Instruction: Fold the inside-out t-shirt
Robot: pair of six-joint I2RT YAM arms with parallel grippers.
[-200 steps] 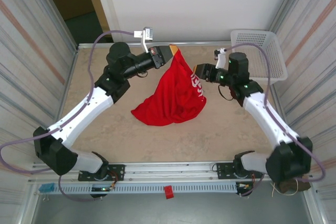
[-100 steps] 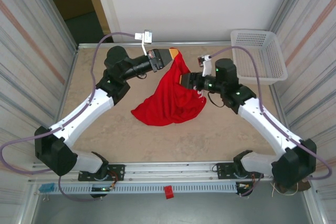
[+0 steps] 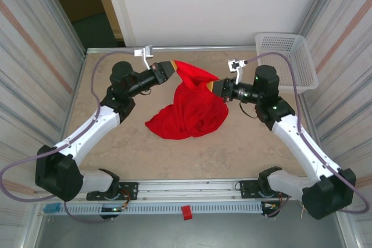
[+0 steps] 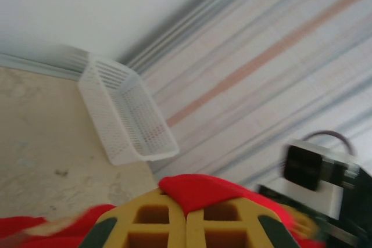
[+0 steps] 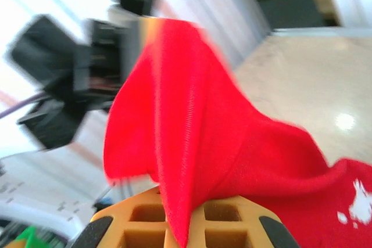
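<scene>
While left gripper [image 3: 172, 65] and right gripper [image 3: 213, 87] clamp its top, red t-shirt [image 3: 189, 111] sags crumpled onto table [image 3: 139, 152].

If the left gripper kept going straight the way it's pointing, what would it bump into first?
The red t-shirt it's pinching, bunched just ahead of the left gripper. Past that, probably the white basket, though depth is hard to judge.

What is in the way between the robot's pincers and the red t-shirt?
Nothing visible. The left pincer and the right pincer are both shut on the red t-shirt, holding part of it up over the table. The white basket sits apart at the far right corner.
</scene>
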